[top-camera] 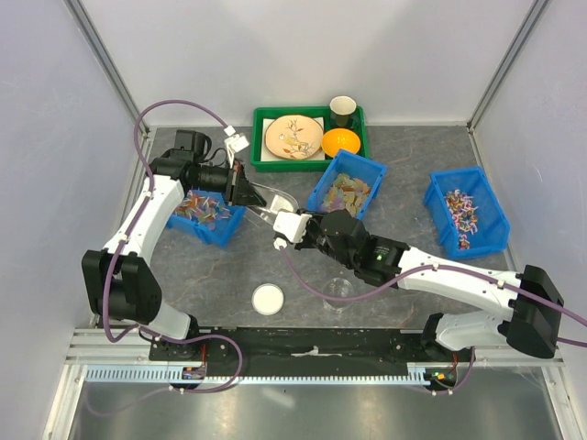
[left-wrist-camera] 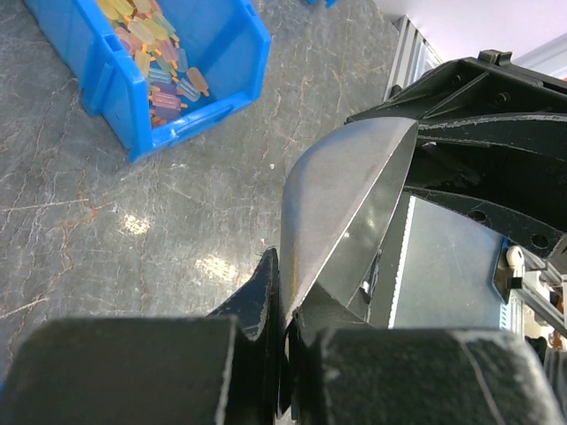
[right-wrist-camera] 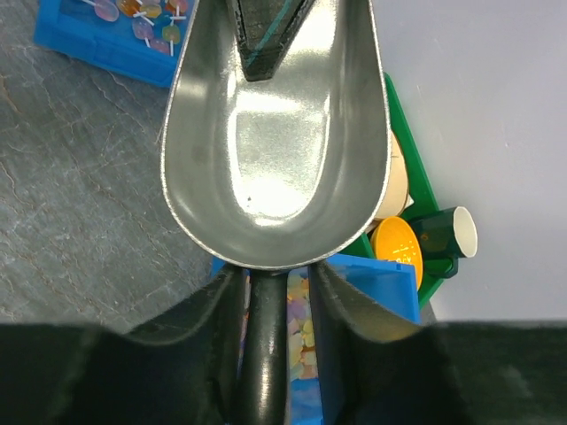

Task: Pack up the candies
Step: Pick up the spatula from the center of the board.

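Candies (top-camera: 204, 208): heaped in the left blue bin (top-camera: 216, 235), none in the metal scoop (top-camera: 275, 199) yet. Left claw (top-camera: 249, 192) pinching the scoop's front lip and right claw (top-camera: 286, 224) squeezed round its handle, so could twist or drop it if both pull at once. Tight between the bin wall and the middle bin (top-camera: 321, 195); more open table (top-camera: 211, 266) on the near side.

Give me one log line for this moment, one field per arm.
left gripper: shut on scoop tip | right gripper: shut on scoop handle | scoop: empty, held by both | candies: in blue bin
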`<state>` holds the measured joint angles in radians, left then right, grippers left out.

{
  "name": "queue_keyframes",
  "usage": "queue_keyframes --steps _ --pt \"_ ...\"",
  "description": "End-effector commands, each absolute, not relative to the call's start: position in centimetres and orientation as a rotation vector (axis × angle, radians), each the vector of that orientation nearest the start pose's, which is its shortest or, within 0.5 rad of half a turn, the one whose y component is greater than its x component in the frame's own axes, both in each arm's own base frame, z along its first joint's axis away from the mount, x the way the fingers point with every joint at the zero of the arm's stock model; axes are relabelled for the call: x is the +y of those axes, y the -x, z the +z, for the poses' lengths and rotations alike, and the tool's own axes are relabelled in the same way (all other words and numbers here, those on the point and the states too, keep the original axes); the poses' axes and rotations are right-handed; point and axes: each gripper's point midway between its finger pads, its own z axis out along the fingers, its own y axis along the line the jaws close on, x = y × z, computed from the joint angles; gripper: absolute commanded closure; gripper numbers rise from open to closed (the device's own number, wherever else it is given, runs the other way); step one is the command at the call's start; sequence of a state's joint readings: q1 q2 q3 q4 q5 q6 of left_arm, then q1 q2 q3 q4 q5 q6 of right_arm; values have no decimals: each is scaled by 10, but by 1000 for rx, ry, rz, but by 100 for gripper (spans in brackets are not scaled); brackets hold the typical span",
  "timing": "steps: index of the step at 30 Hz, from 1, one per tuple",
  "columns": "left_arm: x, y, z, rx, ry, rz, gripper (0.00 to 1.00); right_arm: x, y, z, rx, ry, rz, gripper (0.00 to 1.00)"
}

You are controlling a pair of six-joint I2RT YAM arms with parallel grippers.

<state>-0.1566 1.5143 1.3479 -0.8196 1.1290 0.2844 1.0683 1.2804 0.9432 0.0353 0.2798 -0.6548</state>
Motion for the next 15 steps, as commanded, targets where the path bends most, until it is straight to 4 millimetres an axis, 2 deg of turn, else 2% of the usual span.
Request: queue_keyframes --steps 1,3,6,12,14,15 --pt "-213 -268 250 1964 -943 -1432 98 340 -267 288 1273 1150 99 69" --pt "-213 -267 251 1958 -947 -1437 99 339 -268 291 1270 1135 92 87" --pt "-213 -266 253 1951 -949 -1442 99 337 -268 289 1265 1139 84 100" --pt "-210 -269 257 1942 -961 -1377 97 329 -264 286 1254 1155 64 100" --pt "-205 -275 262 1944 -954 -1321 90 325 -265 285 1256 1161 57 100" --pt "-201 -279 262 1950 -940 -1291 81 323 -264 285 1258 1167 58 100"
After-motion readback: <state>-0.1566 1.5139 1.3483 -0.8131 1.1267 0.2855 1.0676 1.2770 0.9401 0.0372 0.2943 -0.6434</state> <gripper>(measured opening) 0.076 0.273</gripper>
